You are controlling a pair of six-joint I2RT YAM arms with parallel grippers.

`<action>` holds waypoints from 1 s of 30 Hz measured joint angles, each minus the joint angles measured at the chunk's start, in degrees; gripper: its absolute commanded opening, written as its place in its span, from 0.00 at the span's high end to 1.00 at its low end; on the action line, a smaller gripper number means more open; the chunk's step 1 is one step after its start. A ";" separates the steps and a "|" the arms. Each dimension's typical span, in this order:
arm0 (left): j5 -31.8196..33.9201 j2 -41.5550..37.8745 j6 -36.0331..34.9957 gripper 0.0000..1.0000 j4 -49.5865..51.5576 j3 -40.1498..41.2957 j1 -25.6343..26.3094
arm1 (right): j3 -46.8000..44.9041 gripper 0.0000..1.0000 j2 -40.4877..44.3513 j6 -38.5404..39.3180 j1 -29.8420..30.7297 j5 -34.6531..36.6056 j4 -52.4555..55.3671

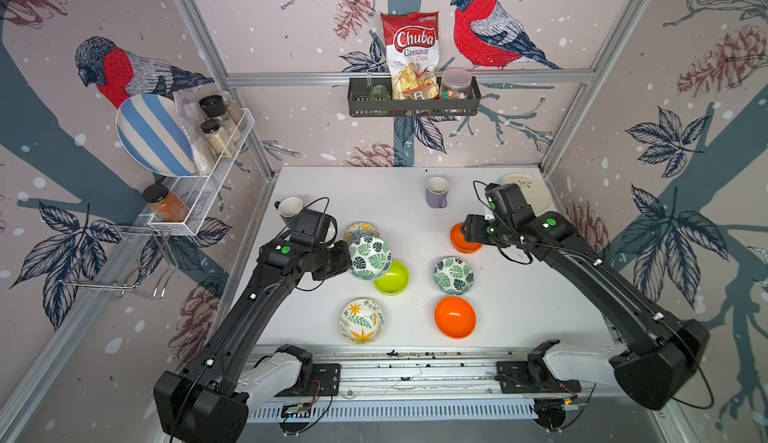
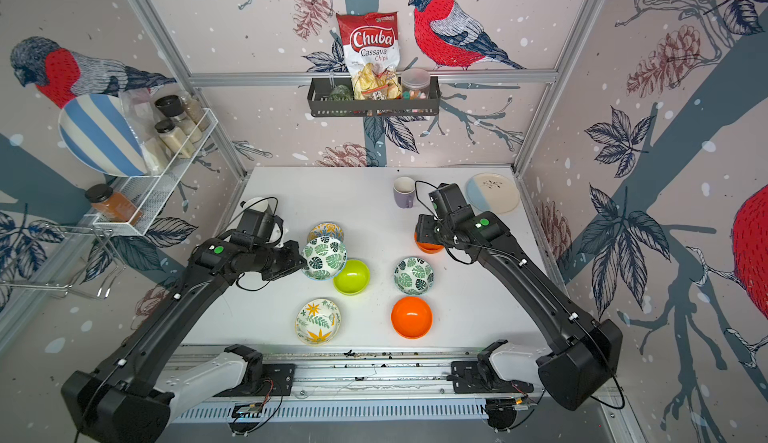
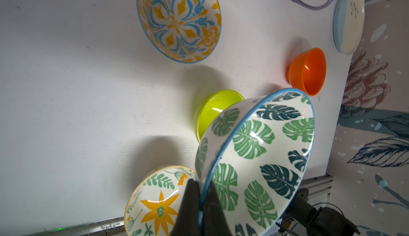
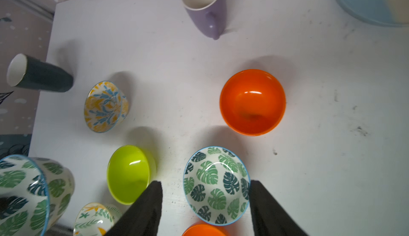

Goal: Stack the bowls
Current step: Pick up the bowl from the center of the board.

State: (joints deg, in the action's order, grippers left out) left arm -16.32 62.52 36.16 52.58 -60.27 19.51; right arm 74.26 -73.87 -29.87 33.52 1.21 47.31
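Green leaf bowl (image 3: pixel 261 157), rim pinched in left claw (image 3: pixel 200 201), probably meant for lime bowl (image 3: pixel 212 110) just beyond; right claw (image 4: pixel 205 182) wide, empty.

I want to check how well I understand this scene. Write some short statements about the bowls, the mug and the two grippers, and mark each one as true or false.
1. The left gripper is shut on the rim of a leaf-patterned bowl. True.
2. The right gripper holds a bowl. False: its jaws stand open and hold nothing.
3. The lime green bowl sits inside another bowl. False: it stands alone on the table.
4. The purple mug stands upright on the table. True.
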 measured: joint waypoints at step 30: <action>-0.04 5.75 2.03 1.00 -7.30 -0.72 13.70 | 3.74 0.75 -13.62 -7.93 15.54 -16.85 -3.15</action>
State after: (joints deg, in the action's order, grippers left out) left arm -16.36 68.27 38.20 45.28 -60.99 33.21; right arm 78.00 -87.48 -37.80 49.06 -15.64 44.16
